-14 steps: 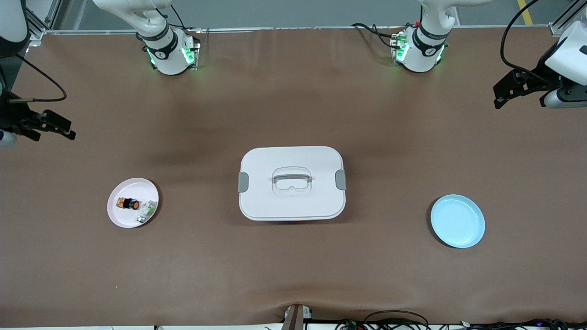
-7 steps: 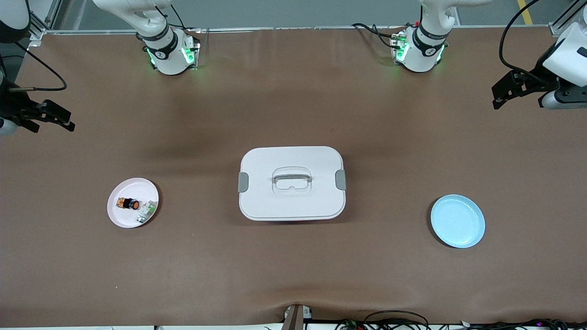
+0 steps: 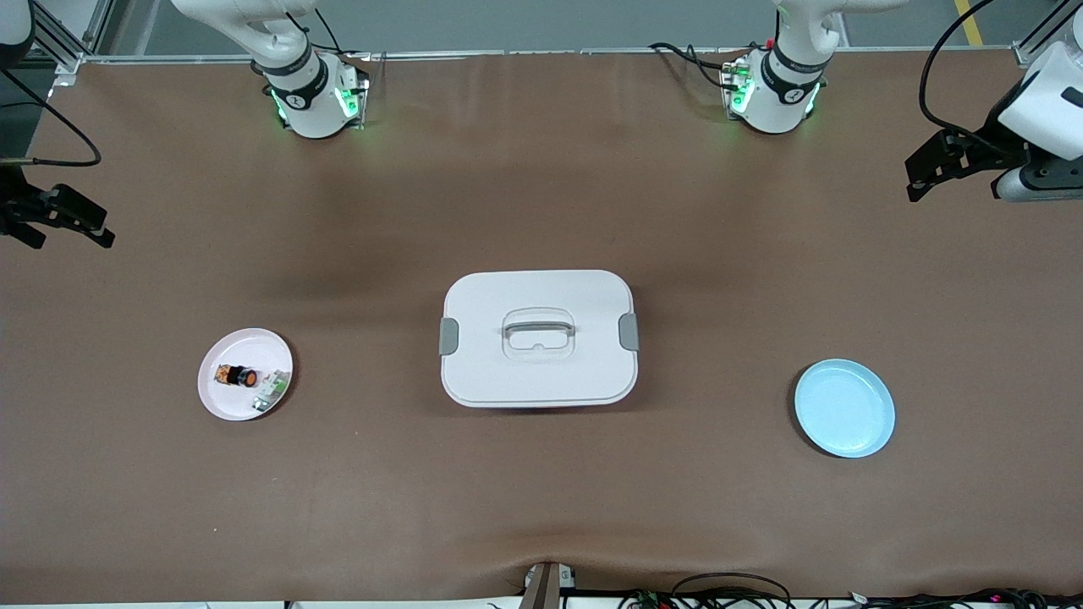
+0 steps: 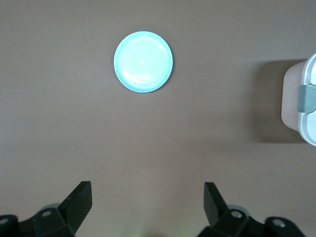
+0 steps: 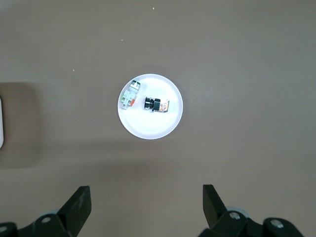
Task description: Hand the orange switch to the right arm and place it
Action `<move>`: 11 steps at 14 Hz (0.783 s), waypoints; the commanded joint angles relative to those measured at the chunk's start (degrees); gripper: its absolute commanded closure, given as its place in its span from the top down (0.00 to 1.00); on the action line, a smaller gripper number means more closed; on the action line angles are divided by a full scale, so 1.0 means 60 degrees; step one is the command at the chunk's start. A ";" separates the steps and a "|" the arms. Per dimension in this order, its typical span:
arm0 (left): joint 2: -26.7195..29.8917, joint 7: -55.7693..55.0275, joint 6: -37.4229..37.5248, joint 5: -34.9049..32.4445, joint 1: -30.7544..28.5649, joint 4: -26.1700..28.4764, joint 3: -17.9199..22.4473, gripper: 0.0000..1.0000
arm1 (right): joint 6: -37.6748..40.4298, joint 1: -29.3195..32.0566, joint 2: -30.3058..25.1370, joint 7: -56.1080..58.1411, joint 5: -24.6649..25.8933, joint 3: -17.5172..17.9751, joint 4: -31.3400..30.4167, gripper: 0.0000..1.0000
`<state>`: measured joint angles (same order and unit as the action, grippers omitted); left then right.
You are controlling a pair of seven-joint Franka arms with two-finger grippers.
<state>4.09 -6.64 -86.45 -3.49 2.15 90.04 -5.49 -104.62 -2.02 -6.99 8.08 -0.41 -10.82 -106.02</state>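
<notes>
Tiny black-and-orange switch (image 3: pixel 236 375) lay on round pink plate (image 3: pixel 222 399) beside green-and-white part (image 3: pixel 270 388). Left gripper (image 3: pixel 922 173) and right gripper (image 3: pixel 57 227) hung spread, empty, over table ends.

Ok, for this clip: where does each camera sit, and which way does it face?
Front view: high across the table, facing both bases; shows the white box and both arms.
Left wrist view: on the left arm, looking down at the blue plate; its open fingers show.
Right wrist view: looking down at the pink plate holding the orange switch; open fingers show.
Both wrist views catch the box.
</notes>
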 commanded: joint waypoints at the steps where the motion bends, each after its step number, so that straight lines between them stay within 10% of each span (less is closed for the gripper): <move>1: 0.0052 0.0096 0.0009 0.0113 -0.0006 -0.0036 -0.0037 1.00 | 0.0079 0.0190 0.0344 -0.0190 0.0185 0.0119 0.0500 1.00; 11: 0.0008 0.0228 0.0009 0.0127 -0.0007 -0.0153 -0.0037 1.00 | 0.0998 0.0982 0.0505 -0.0219 0.0170 0.1262 0.1525 1.00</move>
<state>4.09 -6.63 -86.45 -3.49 2.15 89.78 -5.68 -102.03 2.05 -4.58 7.67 -0.40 -5.83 -99.84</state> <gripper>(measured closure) 0.000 0.000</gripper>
